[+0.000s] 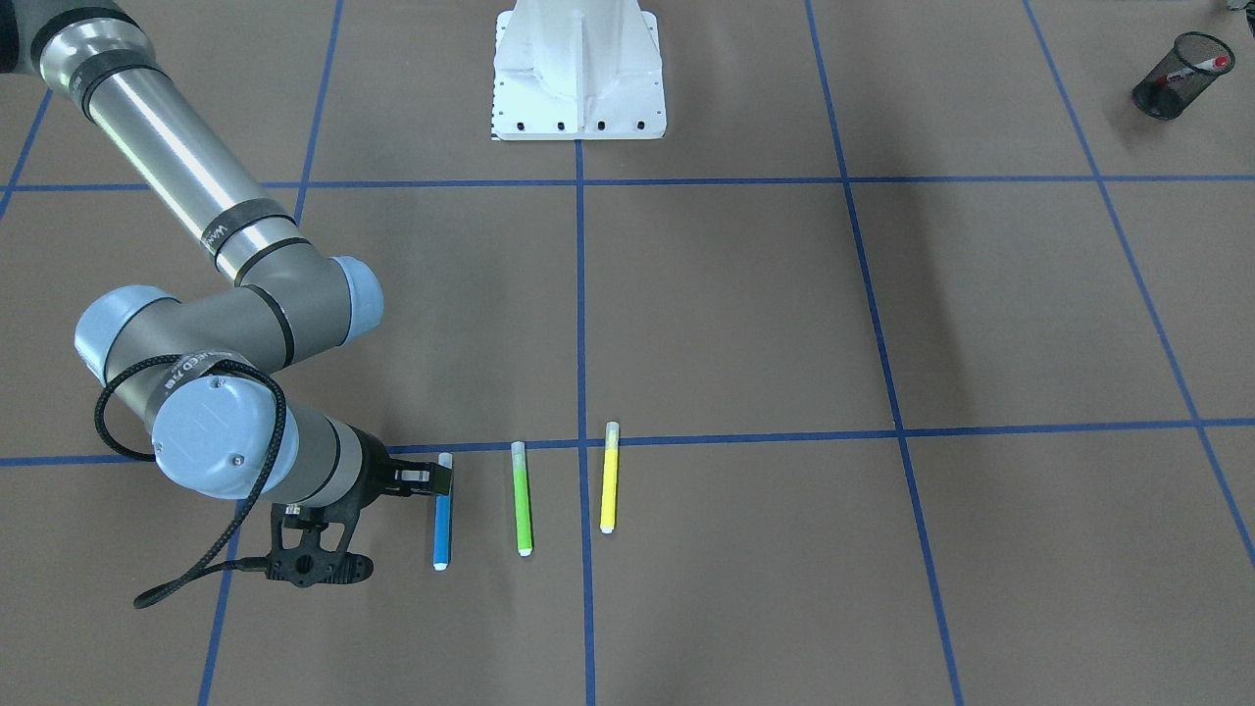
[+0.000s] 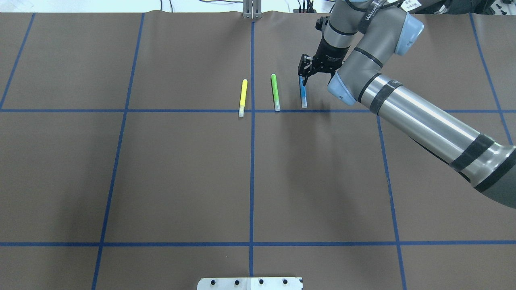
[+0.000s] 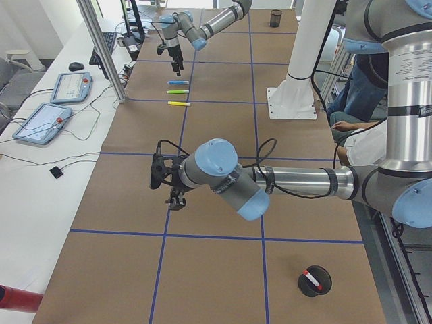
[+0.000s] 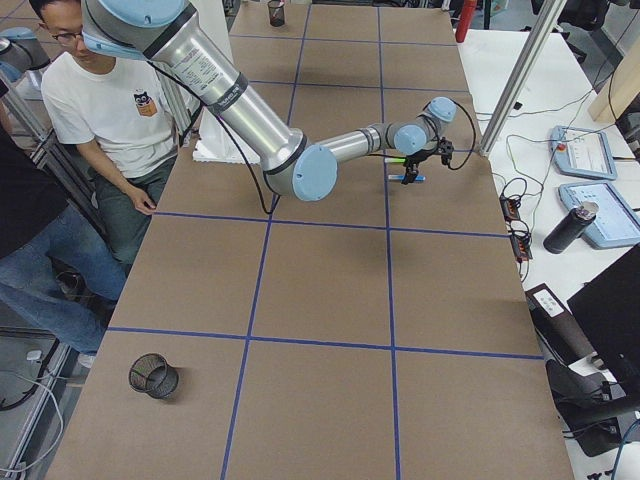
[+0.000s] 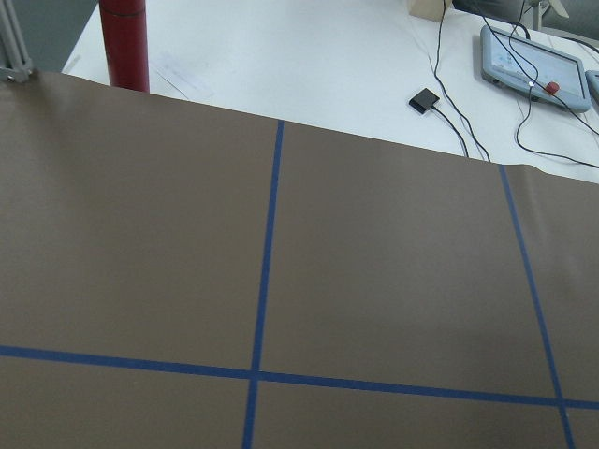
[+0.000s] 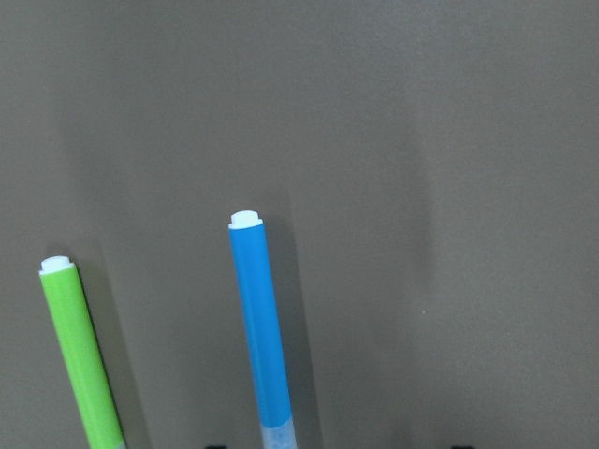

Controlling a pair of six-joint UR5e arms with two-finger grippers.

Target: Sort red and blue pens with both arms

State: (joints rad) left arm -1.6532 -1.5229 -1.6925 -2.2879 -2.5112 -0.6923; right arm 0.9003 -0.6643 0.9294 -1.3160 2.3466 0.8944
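My right pincer (image 2: 303, 80) spread, low over blue pen (image 2: 303, 96) cap end, jaws either side: I judge ready to pinch. At its nine o'clock green pen (image 2: 275, 90), not wanted. My left pincer (image 3: 174, 201): wide open, empty, high over the table.

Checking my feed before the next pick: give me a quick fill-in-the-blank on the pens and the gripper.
The open right gripper straddles a pen coloured ___.
The middle pen of the row is ___.
The lone pen in the mesh cup has a ___ cap.
Missing words: blue; green; red.
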